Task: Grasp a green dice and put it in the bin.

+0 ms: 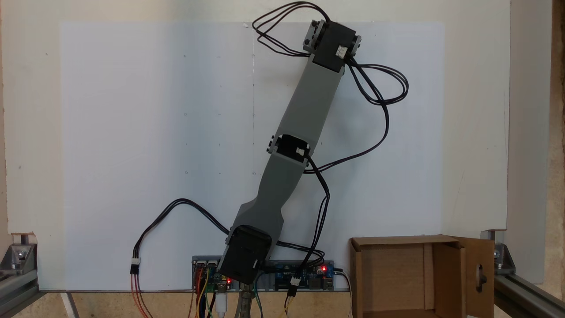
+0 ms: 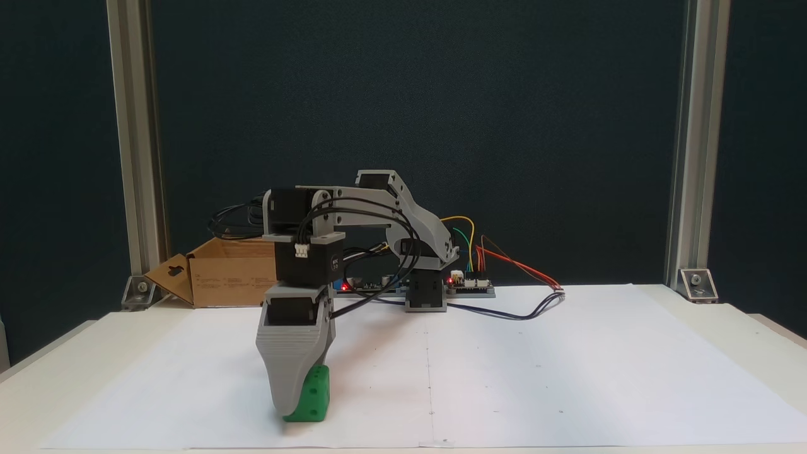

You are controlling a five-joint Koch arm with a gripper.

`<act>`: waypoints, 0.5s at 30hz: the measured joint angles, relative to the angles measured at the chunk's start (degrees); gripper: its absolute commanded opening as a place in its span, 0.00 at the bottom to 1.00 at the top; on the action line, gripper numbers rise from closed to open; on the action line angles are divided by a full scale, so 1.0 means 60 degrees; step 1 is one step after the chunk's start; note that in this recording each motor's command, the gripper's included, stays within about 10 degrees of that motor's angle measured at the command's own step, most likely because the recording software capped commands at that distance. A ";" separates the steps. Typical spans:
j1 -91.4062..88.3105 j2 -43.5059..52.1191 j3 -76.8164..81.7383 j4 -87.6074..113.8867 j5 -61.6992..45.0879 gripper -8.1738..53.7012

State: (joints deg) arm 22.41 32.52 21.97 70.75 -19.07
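The arm (image 1: 295, 145) reaches out from its base across the white paper sheet (image 1: 132, 132) that covers the table (image 2: 725, 321). In a fixed view from above, the arm's grey links and black motors hide the pincer and whatever lies beneath it; only the wrist motor (image 1: 332, 44) shows at the far end of the reach.

In a fixed view from the front, the pincer (image 2: 291, 410) points straight down, its tip at the paper. One broad grey finger (image 2: 291, 359) faces the camera and covers the second one, so whether the pincer is apart, together or clamped cannot be told. The green dice (image 2: 313, 396) sits on the paper directly behind this finger, touching it as far as can be seen, with its right part and pips showing past the finger's edge.

The cardboard box (image 1: 397, 274) stands well apart from the pincer, beside the arm's base, open at the top. Its side flap (image 2: 171, 277) with the handle hole (image 2: 176, 272) is folded outward. In the view from above, the box interior shows bare cardboard
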 measured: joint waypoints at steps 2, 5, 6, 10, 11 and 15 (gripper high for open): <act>0.0000 -0.0015 0.0000 0.0000 0.0000 0.81; 0.0000 -0.0015 0.0000 0.0000 0.0000 0.80; 0.0000 -0.0015 0.0000 0.0000 0.0000 0.79; 0.0000 -0.0015 0.0000 0.0000 0.0000 0.79; 0.0000 -0.0015 0.0000 0.0000 0.0000 0.79; -0.0015 -0.0015 0.0000 0.0000 0.0000 0.79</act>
State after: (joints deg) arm 22.32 32.43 21.97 70.75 -19.07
